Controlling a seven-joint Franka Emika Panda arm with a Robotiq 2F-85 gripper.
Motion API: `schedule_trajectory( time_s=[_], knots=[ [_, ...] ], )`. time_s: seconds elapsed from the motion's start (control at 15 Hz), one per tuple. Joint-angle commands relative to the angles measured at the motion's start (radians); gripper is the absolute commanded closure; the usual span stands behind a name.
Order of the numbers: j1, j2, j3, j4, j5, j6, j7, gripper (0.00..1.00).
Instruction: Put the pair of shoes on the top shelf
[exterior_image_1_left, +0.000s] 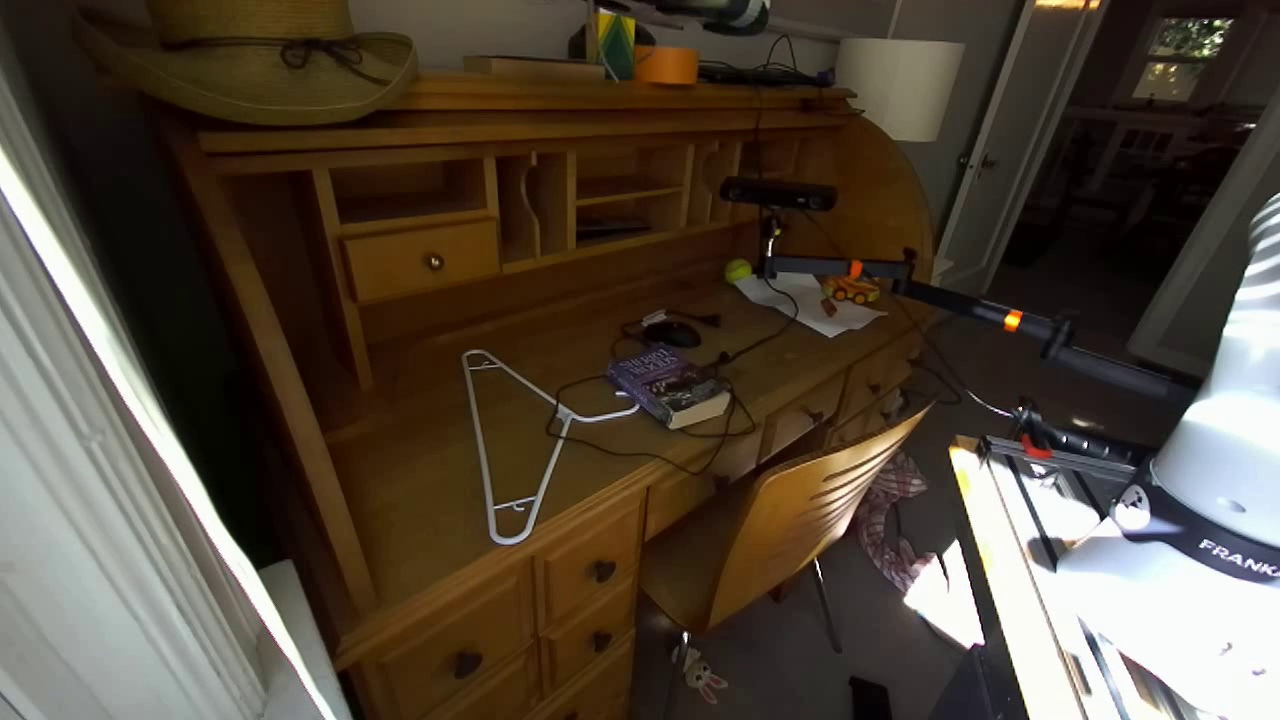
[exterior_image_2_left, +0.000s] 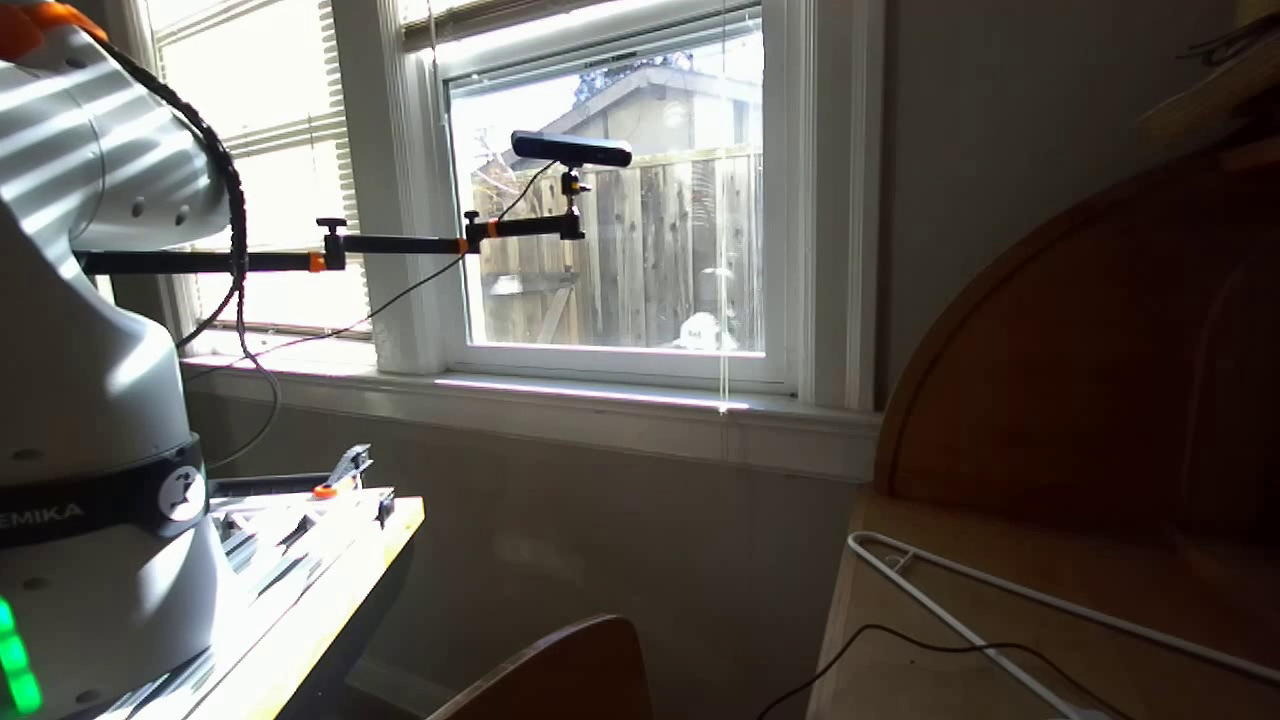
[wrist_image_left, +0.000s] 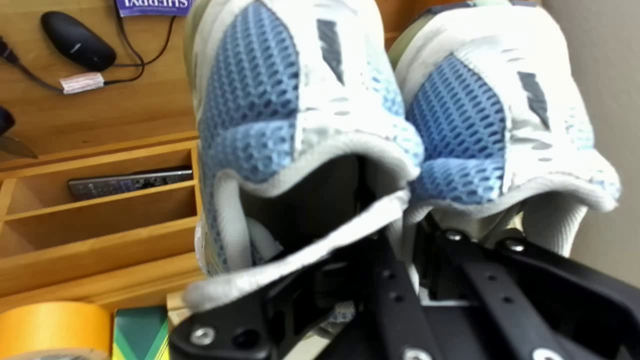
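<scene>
The pair of shoes hangs side by side in the wrist view, a left shoe (wrist_image_left: 340, 105) and a right shoe (wrist_image_left: 495, 115), white with blue mesh. My gripper (wrist_image_left: 404, 240) has one finger inside each shoe opening and is shut on their adjoining side walls. A white band crosses the left shoe's opening. The hutch lies below the shoes, but their height above it cannot be told. The top shelf (exterior_image_1_left: 560, 96) runs along the hutch in an exterior view. A dark, pale-tipped shape is cut off at that view's top edge; I cannot tell what it is.
On the top shelf are a straw hat (exterior_image_1_left: 290, 75), a flat box (exterior_image_1_left: 530, 68), a green-yellow box (exterior_image_1_left: 617, 45) and orange tape (exterior_image_1_left: 667, 65). A white lampshade (exterior_image_1_left: 900, 88) stands beyond its right end. An arm-mounted camera (exterior_image_1_left: 778, 193) sits before the hutch. A hanger (exterior_image_1_left: 480, 440) lies below.
</scene>
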Motion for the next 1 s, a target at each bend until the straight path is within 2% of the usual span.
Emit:
schedule_trajectory(
  time_s=[0.0,0.2,0.4,0.47,0.53,0.87,0.93],
  knots=[
    [-0.042,0.076,-0.012,0.212,-0.056,-0.113,0.041,0.96],
    [-0.044,0.155,-0.033,0.355,-0.081,-0.158,0.011,0.96],
    [-0.03,0.284,-0.056,0.519,-0.065,-0.204,-0.003,0.96],
    [-0.029,0.179,-0.052,0.371,-0.068,-0.156,0.007,0.96],
    [-0.028,0.207,-0.055,0.398,-0.068,-0.159,0.007,0.83],
    [-0.027,0.21,-0.055,0.382,-0.067,-0.159,0.007,0.83],
    [-0.027,0.208,-0.056,0.382,-0.067,-0.159,0.006,0.96]
  ],
)
